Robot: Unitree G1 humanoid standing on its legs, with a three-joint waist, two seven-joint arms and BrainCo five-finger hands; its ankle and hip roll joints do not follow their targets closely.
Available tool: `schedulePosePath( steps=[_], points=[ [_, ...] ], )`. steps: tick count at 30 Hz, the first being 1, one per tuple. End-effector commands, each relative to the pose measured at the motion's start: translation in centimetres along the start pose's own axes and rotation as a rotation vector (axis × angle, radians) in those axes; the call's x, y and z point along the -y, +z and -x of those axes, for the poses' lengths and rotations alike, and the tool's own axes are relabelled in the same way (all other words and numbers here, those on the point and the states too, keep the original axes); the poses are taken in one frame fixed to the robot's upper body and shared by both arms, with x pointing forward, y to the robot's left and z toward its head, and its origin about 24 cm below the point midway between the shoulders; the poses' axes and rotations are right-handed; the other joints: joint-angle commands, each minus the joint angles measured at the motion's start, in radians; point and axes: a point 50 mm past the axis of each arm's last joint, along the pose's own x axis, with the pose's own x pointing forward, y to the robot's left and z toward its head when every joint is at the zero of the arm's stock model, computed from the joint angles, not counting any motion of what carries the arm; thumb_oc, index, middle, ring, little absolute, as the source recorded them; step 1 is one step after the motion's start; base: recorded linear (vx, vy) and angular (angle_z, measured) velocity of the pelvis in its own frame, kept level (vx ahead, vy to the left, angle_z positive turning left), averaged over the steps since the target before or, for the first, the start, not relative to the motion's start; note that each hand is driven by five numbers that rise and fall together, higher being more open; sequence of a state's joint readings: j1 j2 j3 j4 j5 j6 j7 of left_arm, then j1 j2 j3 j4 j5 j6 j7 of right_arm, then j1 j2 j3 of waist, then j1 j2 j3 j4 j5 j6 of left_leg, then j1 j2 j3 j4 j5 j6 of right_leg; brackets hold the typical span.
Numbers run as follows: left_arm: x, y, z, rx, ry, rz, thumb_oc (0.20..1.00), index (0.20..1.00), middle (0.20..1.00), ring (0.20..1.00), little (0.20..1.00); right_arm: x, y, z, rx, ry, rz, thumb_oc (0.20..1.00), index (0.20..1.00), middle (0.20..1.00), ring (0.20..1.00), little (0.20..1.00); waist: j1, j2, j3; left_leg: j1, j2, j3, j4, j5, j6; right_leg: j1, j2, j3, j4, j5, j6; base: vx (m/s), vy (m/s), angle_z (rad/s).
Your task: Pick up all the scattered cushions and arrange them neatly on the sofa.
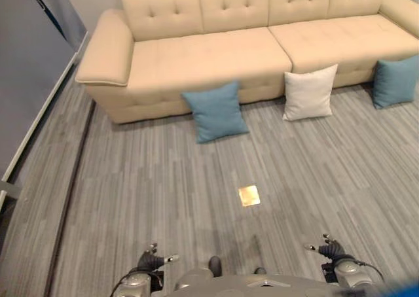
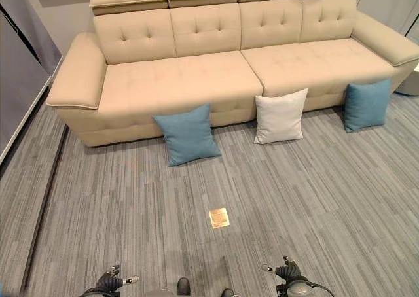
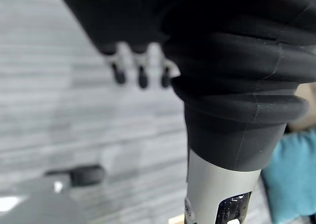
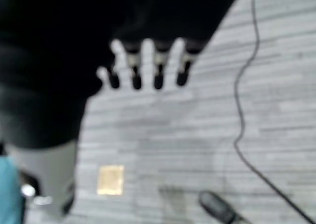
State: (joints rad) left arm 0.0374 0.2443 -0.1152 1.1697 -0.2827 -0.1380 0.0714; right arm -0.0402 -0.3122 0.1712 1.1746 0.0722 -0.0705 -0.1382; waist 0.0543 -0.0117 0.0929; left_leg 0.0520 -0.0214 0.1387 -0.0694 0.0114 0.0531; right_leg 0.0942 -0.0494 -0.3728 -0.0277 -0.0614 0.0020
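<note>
A long beige sofa point(image 2: 196, 74) stands across the far side of the room, its seat bare. Three cushions lean against its front on the floor: a blue cushion point(image 2: 188, 134) at the left, a white cushion point(image 2: 279, 116) in the middle, and a second blue cushion point(image 2: 366, 104) at the right. My left hand point(image 1: 152, 260) hangs low at the near edge of the floor, fingers relaxed and holding nothing. My right hand point(image 1: 329, 247) hangs likewise at the near right, with its fingers point(image 4: 146, 66) straight and nothing in them.
Grey striped carpet point(image 2: 294, 192) stretches between me and the sofa. A small brass floor plate point(image 2: 218, 217) is set in it just ahead. A grey wall with a white skirting point(image 1: 33, 94) runs along the left.
</note>
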Motion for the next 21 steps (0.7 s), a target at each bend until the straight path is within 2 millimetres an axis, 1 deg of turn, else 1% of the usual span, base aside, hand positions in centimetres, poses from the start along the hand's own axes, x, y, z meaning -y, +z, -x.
schedulePosePath(
  steps=[1, 7, 11, 14, 15, 18, 21],
  points=[
    [0.1, 1.1, -0.4, 0.015, 0.005, -0.019, 1.000, 1.000, 1.000, 1.000, 1.000, -0.5, 0.2, -0.1, 0.006, 0.012, 0.032, 1.000, 1.000, 1.000, 1.000, 1.000, 0.022, -0.024, -0.012, 0.017, 0.044, -0.044, -0.003, -0.048, -0.089, -0.012, -0.120, 0.022, -0.044, 0.052, 0.151, 0.01, -0.001, 0.04],
    [0.0, 0.9, -0.4, 0.007, 0.007, -0.013, 1.000, 1.000, 1.000, 1.000, 1.000, -0.7, 0.1, 0.0, 0.004, 0.018, 0.018, 1.000, 1.000, 1.000, 1.000, 1.000, 0.023, -0.028, -0.008, 0.031, 0.043, -0.052, 0.006, -0.065, -0.086, 0.006, -0.121, 0.025, -0.039, 0.043, 0.152, 0.03, 0.017, 0.01],
    [-0.1, 0.9, -0.4, 0.000, 0.004, -0.043, 1.000, 1.000, 1.000, 1.000, 1.000, -0.8, 0.3, -0.1, 0.003, 0.019, 0.022, 1.000, 1.000, 1.000, 1.000, 1.000, 0.024, -0.035, 0.002, 0.008, 0.034, -0.056, 0.051, -0.084, -0.076, -0.007, -0.130, 0.030, -0.014, 0.037, 0.150, 0.00, 0.060, 0.01],
    [-0.2, 0.9, -0.5, -0.001, 0.007, -0.044, 1.000, 1.000, 1.000, 1.000, 1.000, -0.8, 0.4, -0.1, 0.006, 0.020, 0.025, 1.000, 1.000, 1.000, 1.000, 1.000, 0.025, -0.036, 0.004, -0.002, 0.030, -0.060, 0.062, -0.089, -0.072, -0.015, -0.134, 0.031, -0.002, 0.035, 0.151, 0.00, 0.080, 0.02],
    [-0.4, 1.1, -0.5, -0.001, 0.014, -0.046, 1.000, 1.000, 1.000, 1.000, 1.000, -1.0, 0.8, -0.2, 0.013, 0.020, 0.023, 1.000, 1.000, 1.000, 1.000, 1.000, 0.027, -0.040, 0.008, -0.026, 0.022, -0.063, 0.086, -0.099, -0.059, -0.042, -0.146, 0.039, 0.041, 0.029, 0.153, 0.00, 0.135, 0.04],
    [-0.5, 1.6, -0.6, 0.011, 0.017, -0.057, 1.000, 1.000, 1.000, 1.000, 1.000, -1.1, 1.3, -0.2, 0.028, 0.024, 0.024, 1.000, 1.000, 1.000, 1.000, 1.000, 0.028, -0.041, 0.018, -0.038, 0.011, -0.066, 0.111, -0.116, -0.043, -0.072, -0.161, 0.048, 0.104, 0.022, 0.156, 0.01, 0.145, 0.02],
    [-0.8, 1.8, -0.7, 0.018, 0.026, -0.054, 1.000, 1.000, 1.000, 1.000, 1.000, -1.2, 1.7, -0.3, 0.035, 0.023, 0.026, 1.000, 1.000, 1.000, 1.000, 1.000, 0.032, -0.041, 0.033, -0.037, 0.000, -0.067, 0.129, -0.135, -0.022, -0.109, -0.181, 0.062, 0.200, 0.022, 0.162, 0.04, 0.147, 0.00]
  ],
)
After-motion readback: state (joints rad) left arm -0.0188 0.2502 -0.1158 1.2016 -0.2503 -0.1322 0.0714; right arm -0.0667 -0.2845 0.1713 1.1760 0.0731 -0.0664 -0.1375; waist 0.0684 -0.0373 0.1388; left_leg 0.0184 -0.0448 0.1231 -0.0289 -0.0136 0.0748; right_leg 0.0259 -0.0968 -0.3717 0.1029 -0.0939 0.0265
